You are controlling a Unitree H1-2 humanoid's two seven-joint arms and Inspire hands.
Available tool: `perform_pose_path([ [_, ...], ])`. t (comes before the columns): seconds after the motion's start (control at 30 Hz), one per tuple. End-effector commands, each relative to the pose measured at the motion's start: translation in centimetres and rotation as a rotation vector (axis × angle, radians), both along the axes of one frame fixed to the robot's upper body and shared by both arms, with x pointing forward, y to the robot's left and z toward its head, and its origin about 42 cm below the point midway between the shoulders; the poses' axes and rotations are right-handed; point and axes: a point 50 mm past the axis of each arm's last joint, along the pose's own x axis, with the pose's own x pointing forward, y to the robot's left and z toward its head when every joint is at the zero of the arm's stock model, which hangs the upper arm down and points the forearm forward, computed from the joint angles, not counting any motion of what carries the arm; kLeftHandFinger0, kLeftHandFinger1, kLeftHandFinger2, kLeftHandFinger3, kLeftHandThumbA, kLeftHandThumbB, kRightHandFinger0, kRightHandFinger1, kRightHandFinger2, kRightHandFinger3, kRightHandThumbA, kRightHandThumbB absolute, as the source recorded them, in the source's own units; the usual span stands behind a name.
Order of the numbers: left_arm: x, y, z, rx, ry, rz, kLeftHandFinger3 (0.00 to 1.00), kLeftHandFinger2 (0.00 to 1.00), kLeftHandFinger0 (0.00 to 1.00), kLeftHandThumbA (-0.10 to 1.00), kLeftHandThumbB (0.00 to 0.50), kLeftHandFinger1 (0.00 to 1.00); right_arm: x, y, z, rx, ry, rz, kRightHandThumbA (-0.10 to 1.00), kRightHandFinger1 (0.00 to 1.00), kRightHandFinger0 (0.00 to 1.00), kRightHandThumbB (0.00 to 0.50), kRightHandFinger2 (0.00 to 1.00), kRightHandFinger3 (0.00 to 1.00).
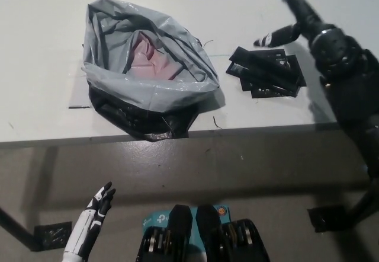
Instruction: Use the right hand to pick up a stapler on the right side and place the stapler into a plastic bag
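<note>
A black stapler (265, 71) lies flat on the white table (47, 48), to the right of a grey plastic bag (145, 75). The bag stands open near the table's front edge, with pink lining showing inside. My black right hand (290, 16) hovers just beyond and above the stapler's far end, its fingers spread apart and holding nothing. My white left hand (98, 208) rests low at the lower left, below the table edge, fingers loosely apart.
The table's front edge (177, 136) runs across the middle of the picture, with dark floor below it. A thin green line (254, 53) crosses the table behind the stapler. A dark plate (52, 236) sits on the floor at lower left.
</note>
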Motion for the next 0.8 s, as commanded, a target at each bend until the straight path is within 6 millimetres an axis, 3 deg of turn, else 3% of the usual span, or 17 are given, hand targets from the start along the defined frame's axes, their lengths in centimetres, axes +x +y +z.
perform_pose_path([
  [0.0, 0.8, 0.1, 2.3, 0.038, -0.097, -0.04, 1.0, 1.0, 1.0, 1.0, 0.5, 1.0, 1.8, 4.4, 5.5, -0.093, 0.018, 0.046, 0.96, 1.0, 1.0, 0.405, 1.0, 1.0],
  [0.1, 0.8, -0.1, 2.5, 0.046, -0.096, -0.043, 1.0, 1.0, 1.0, 1.0, 0.5, 1.0, 1.7, 4.9, 4.3, -0.163, 0.037, 0.065, 1.0, 1.0, 1.0, 0.402, 1.0, 1.0],
  [0.27, 1.2, 0.1, 3.0, 0.074, -0.103, -0.048, 1.0, 1.0, 1.0, 1.0, 0.5, 1.0, 1.5, 5.0, 2.9, -0.135, 0.077, 0.095, 1.0, 1.0, 1.0, 0.443, 1.0, 1.0],
  [0.4, 1.1, 0.2, 3.0, 0.07, -0.095, -0.052, 1.0, 1.0, 1.0, 1.0, 0.5, 1.0, 1.3, 4.8, 1.8, -0.084, 0.125, 0.101, 1.0, 1.0, 1.0, 0.44, 1.0, 1.0],
  [0.47, 1.0, 0.1, 3.0, 0.071, -0.094, -0.054, 1.0, 1.0, 1.0, 1.0, 0.5, 1.0, 1.2, 4.4, 1.0, -0.076, 0.142, 0.091, 0.95, 1.0, 1.0, 0.485, 1.0, 1.0],
  [0.63, 0.9, 0.0, 3.0, 0.084, -0.101, -0.06, 1.0, 1.0, 1.0, 1.0, 0.5, 1.0, 1.0, 3.2, -0.9, -0.166, 0.181, 0.07, 0.99, 1.0, 1.0, 0.444, 1.0, 1.0],
  [0.77, 1.0, 0.1, 3.0, 0.091, -0.102, -0.059, 1.0, 1.0, 1.0, 1.0, 0.5, 1.0, 0.8, 1.7, -1.9, -0.152, 0.21, 0.045, 0.91, 1.0, 1.0, 0.441, 1.0, 1.0],
])
